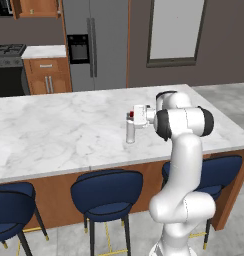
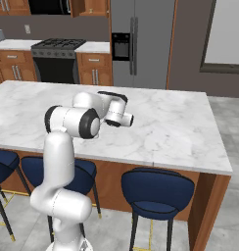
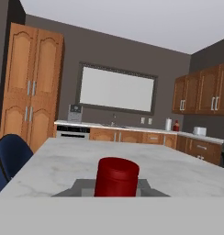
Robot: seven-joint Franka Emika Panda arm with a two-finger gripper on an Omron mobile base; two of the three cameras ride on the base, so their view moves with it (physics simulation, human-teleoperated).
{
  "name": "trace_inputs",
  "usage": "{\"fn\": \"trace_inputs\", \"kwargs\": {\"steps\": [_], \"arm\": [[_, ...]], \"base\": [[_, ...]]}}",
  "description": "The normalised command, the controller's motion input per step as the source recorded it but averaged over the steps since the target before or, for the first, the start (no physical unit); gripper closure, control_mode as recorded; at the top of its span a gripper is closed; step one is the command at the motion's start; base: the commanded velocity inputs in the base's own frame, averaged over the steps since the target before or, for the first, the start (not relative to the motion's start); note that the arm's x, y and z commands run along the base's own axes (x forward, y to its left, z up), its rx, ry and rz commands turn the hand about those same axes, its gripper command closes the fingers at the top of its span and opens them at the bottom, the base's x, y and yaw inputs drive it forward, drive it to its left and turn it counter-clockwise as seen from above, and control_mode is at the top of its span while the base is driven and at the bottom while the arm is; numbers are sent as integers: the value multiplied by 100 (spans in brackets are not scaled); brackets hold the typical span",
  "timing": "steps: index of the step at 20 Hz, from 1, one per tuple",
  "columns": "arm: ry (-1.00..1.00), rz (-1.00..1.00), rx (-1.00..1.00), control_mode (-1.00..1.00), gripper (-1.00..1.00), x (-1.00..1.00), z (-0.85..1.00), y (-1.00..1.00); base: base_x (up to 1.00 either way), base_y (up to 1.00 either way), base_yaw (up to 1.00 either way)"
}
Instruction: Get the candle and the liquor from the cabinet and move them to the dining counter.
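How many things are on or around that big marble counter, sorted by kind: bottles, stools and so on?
Bottles: 1, the liquor bottle standing on the marble counter, gripped near its red cap.
Navy stools: 3 along the near side, such as this stool.
Counters: 1.
Total: 5.

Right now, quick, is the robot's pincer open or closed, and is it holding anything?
Pincer: closed around the neck of the liquor bottle, which stands upright on the dining counter.

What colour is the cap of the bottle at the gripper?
Red. The cap of the bottle shows best in the hand view, close up, right before the gripper.
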Motion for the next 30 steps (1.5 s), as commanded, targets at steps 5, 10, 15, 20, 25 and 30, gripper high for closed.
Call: {"fn": "trace_inputs", "kwargs": {"steps": [5,10,15,20,25,30], "arm": [[0,0,0,-100,-100,0,0,0],[0,0,0,-100,-100,0,0,0],[0,0,0,-100,-100,0,0,0],[-2,-3,0,-100,-100,-8,9,-6],[0,-13,0,-100,-100,-14,48,-11],[0,-13,0,-100,-100,-45,62,-28]], "base": [[0,0,0],[0,0,0],[0,0,0],[0,0,0],[0,0,0],[0,0,0]]}}
